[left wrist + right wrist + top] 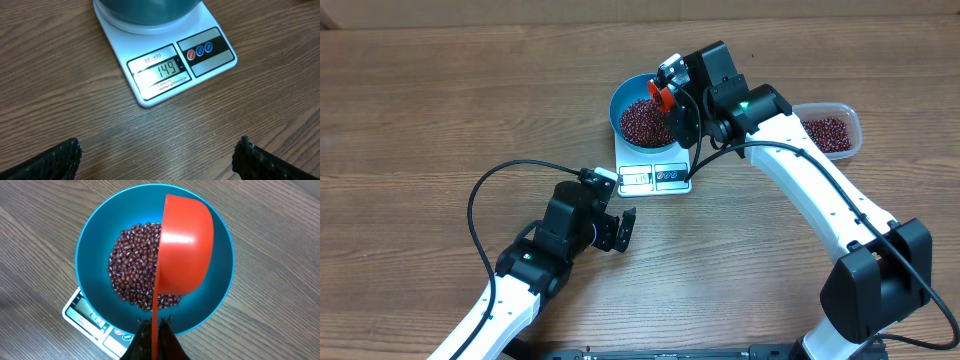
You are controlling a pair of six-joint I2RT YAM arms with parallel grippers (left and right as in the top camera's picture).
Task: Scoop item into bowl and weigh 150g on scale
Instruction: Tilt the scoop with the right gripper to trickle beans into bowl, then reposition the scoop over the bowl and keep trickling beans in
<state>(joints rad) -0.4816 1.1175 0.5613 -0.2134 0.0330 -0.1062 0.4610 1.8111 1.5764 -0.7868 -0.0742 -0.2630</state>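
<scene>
And the right claw (154,339) is clamped tight on the handle of the red scoop (185,250). The scoop is tipped on its edge directly ahead of the claw, its back to the wrist camera, so I can't see whether anything's left inside. Right under it, the beans (132,265) lie in a loose heap across the bottom of the blue bowl (92,235), and the bowl sits on the scale (82,315) beneath. Off to this claw's right, well apart, the clear tub (832,130) has more beans.

Meanwhile the left claw (157,155) hangs wide open and empty over the counter (60,75), the scale's display straight ahead of it: 149. This looks like the topping-up stage, a whisker short. The next move, I'd say, calls for only a few beans more. A gentle shake rather than a full scoop, or it overshoots.
</scene>
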